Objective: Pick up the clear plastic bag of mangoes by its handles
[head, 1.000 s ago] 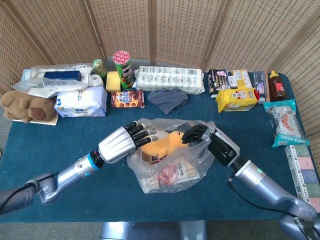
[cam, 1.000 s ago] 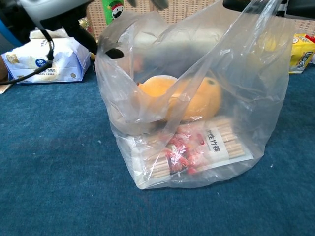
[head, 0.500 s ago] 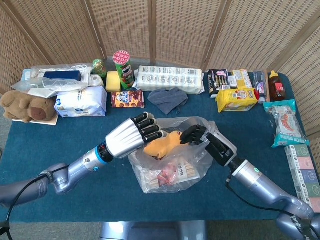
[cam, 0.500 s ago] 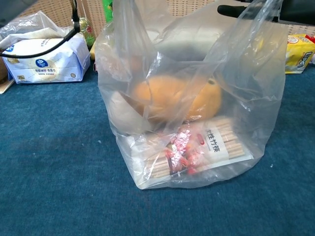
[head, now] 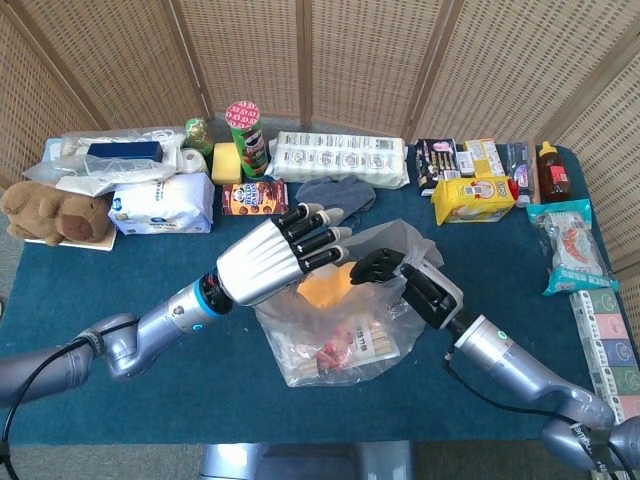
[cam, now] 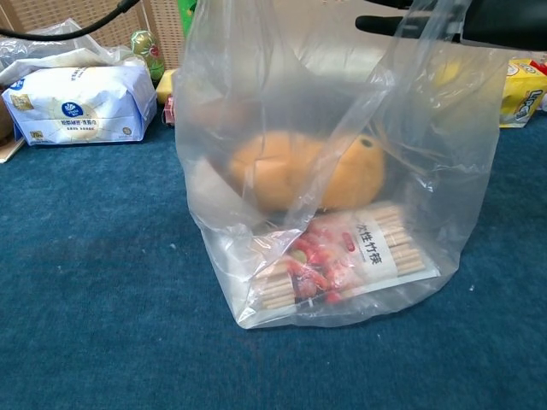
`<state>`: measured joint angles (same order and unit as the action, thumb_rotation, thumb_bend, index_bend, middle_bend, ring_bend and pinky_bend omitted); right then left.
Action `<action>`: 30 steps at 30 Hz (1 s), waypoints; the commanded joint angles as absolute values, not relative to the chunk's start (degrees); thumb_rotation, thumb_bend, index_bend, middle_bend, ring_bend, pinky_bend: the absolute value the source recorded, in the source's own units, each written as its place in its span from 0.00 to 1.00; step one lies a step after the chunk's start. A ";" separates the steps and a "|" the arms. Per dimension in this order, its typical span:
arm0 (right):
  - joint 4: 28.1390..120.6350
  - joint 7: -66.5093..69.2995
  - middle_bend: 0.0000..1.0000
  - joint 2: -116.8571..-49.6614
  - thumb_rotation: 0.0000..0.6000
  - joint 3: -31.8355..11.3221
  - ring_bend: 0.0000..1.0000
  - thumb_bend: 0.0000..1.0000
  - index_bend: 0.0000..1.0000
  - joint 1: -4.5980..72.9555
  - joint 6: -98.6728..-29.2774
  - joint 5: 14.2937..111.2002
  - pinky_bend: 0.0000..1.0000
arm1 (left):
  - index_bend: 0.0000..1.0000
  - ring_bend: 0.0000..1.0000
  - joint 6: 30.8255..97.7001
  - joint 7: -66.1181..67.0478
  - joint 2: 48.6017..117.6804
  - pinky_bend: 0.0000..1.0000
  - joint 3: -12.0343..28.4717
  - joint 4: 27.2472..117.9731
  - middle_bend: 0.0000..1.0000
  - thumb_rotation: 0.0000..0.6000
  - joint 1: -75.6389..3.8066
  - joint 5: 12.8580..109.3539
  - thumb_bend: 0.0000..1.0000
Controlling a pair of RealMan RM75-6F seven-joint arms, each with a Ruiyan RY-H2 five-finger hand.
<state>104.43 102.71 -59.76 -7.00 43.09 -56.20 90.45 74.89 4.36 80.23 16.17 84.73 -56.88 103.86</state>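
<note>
The clear plastic bag (cam: pixel 256 111) stands on the blue tablecloth, its bottom resting on the cloth. Inside lie orange mangoes (cam: pixel 308 171) over a pack of bamboo sticks (cam: pixel 376 248) in a red-printed wrapper. In the head view my left hand (head: pixel 285 255), silver-backed, is over the bag (head: pixel 340 335) at its left top, fingers stretched out at the left handle, whose plastic runs taut up out of the chest view. My right hand (head: pixel 395 272), black, holds the right handle; in the chest view the right hand's fingers (cam: pixel 427 21) have plastic draped over them. A mango (head: pixel 325 288) shows between the hands.
Along the back stand a crisps tube (head: pixel 246 138), a biscuit box (head: pixel 254 197), a grey cloth (head: pixel 335 195), a long white pack (head: pixel 340 158), a yellow bag (head: pixel 472 198) and small boxes. A tissue pack (cam: pixel 77 107) and a teddy bear (head: pixel 55 213) are at left, snack packs (head: pixel 572 245) at right.
My left hand has risen and moved right, pulling the bag's left side upward and taut. The right hand shifted slightly left. The bag's base has stayed on the cloth.
</note>
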 commanded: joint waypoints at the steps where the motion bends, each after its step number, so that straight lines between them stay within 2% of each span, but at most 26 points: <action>1: 104.22 102.42 0.36 -60.08 0.40 -7.11 0.29 0.18 0.38 43.41 -55.85 90.48 0.22 | 0.37 0.21 74.33 4.94 79.86 0.29 16.66 85.12 0.32 1.00 -57.48 103.36 0.21; 30: 105.17 98.49 0.36 -65.46 0.40 -10.13 0.27 0.18 0.37 46.78 -54.00 88.06 0.21 | 0.36 0.20 69.82 8.05 80.89 0.29 18.82 84.63 0.31 1.00 -63.62 99.34 0.20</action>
